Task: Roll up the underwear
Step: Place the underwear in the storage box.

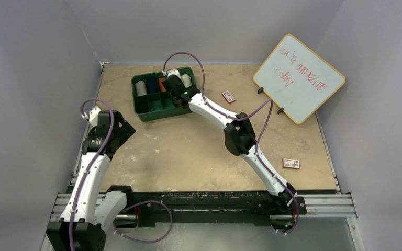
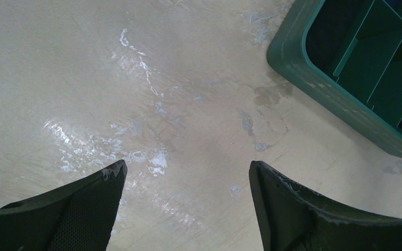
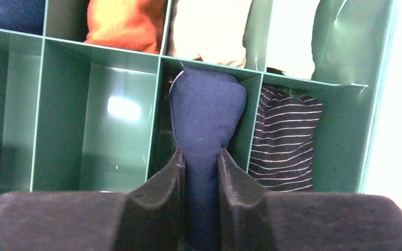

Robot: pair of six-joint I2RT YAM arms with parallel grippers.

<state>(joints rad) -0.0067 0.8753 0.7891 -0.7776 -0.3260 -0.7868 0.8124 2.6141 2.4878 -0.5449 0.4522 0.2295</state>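
**Navy underwear [image 3: 207, 110] clamped over the green tray [image 3: 99, 52]**

My right gripper [image 3: 201, 154] is clenched on the navy underwear, a smooth, soft knit bundle. It bulges rounded past the padded black fingers into 1 compartment of the rigid plastic green tray, just beside a striped roll [image 3: 285, 136]. My left gripper [image 2: 186, 170] hangs spread wide, holding nothing, over the mottled sandy tabletop [image 2: 188, 78] beside the green tray's corner.

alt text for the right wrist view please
The right arm's black fingers pinch rolled navy blue underwear at a narrow compartment of a green divided tray. In the picture, a dark striped roll fills the compartment on its right, the one on its left is empty, and an orange roll and a cream roll sit in the row behind.
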